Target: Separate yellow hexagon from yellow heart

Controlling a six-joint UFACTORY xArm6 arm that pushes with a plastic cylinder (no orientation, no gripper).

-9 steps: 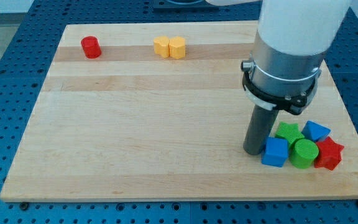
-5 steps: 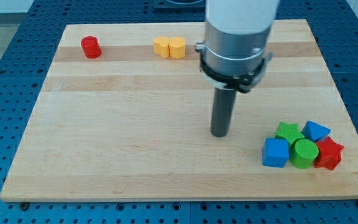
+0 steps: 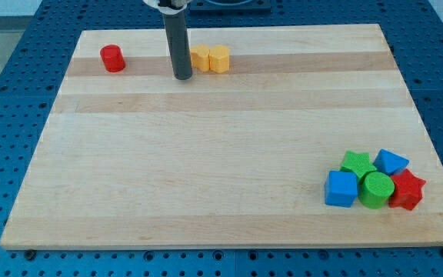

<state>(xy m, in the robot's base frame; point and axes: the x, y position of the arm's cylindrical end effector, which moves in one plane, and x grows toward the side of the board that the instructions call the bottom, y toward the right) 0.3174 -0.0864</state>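
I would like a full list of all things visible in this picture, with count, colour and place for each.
yellow blocks: 2, yellow, touching side by side near the view's top, left of centre; which is hexagon and which heart I cannot tell
red cylinder: 1, red, top left
blue cube: 1, blue, bottom right cluster, left end
green star: 1, green, cluster's top
green cylinder: 1, green, cluster's middle
blue block: 1, blue, cluster's top right
red star: 1, red, cluster's right end
wooden board: 1, light wood, on blue pegboard
my tip: 1, dark rod, just left of the yellow blocks

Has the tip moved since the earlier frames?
Yes. My tip went from beside the blue cube toward the view's upper left, now just left of the yellow pair.
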